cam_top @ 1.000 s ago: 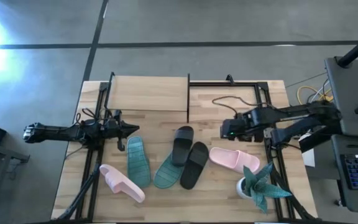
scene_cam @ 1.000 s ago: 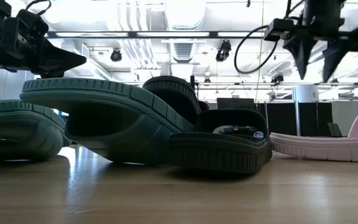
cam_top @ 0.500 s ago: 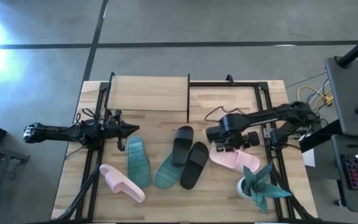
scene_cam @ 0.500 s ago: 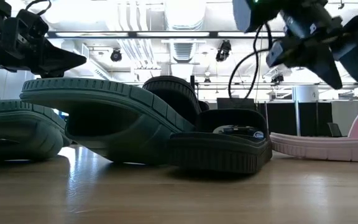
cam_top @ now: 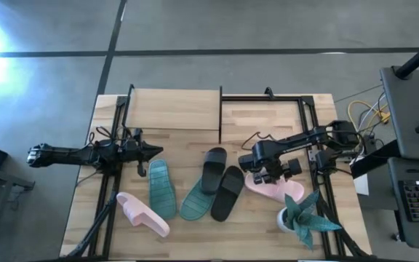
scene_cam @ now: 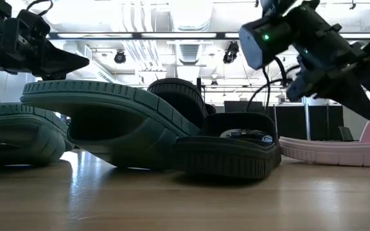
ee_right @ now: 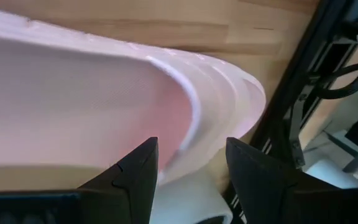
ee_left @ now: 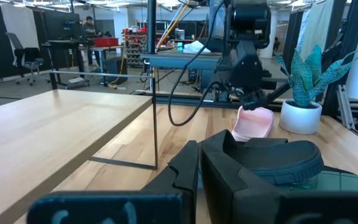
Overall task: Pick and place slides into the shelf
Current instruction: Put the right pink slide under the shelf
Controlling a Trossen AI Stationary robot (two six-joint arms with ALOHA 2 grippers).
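The right end effector [cam_top: 270, 175] is down over the pink slide [cam_top: 273, 186] on the right side of the surface [cam_top: 268, 120]. Its two dark fingers [ee_right: 135, 171] are spread apart, and the pink slide's rim sits in the gap between them. The fingers are not closed on it. In the low view this end effector [scene_cam: 358, 96] hangs just above the pink slide [scene_cam: 339, 149].

The left end effector [cam_top: 153, 151] waits at the left side of the surface, up in the air, near the toe of a teal slide [cam_top: 161, 188]. Its fingers are together.

The slides are all out on the surface. A second teal slide [cam_top: 195, 200] leans against a black slide [cam_top: 227, 192], and another black slide [cam_top: 213, 169] lies just behind them. The other pink slide [cam_top: 143, 214] lies near the front left, well apart from the first pink one.

The shelf [cam_top: 173, 109] stands at the back left of the surface. Its wooden top has no slides on it.

A small green plant in a white pot [cam_top: 301, 215] stands at the front right corner, just beside the pink slide under the right end effector.
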